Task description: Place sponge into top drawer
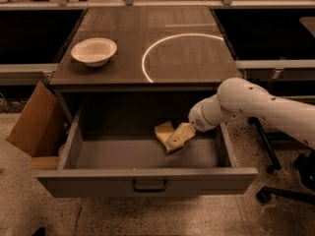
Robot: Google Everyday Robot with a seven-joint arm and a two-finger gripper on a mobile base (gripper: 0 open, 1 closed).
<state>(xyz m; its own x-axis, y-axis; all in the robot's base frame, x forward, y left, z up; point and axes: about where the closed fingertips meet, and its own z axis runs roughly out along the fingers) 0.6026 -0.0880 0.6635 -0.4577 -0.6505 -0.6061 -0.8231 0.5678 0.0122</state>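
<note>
Now, gripper (178,137): clamped on sponge (164,131), low inside top drawer (98,182)
top drawer: pulled open
worktop (187,38): white bowl (94,51)

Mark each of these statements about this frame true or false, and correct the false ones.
1. The top drawer is pulled open. True.
2. The white bowl sits inside the drawer. False: it stands on the tabletop, above the drawer.
3. The gripper is down inside the open drawer. True.
4. The sponge lies on the tabletop beside the bowl. False: it is tilted in the gripper, within the drawer.
5. The gripper hangs empty. False: it is shut on the sponge.
6. A cardboard box stands beside the drawer. True.
</note>
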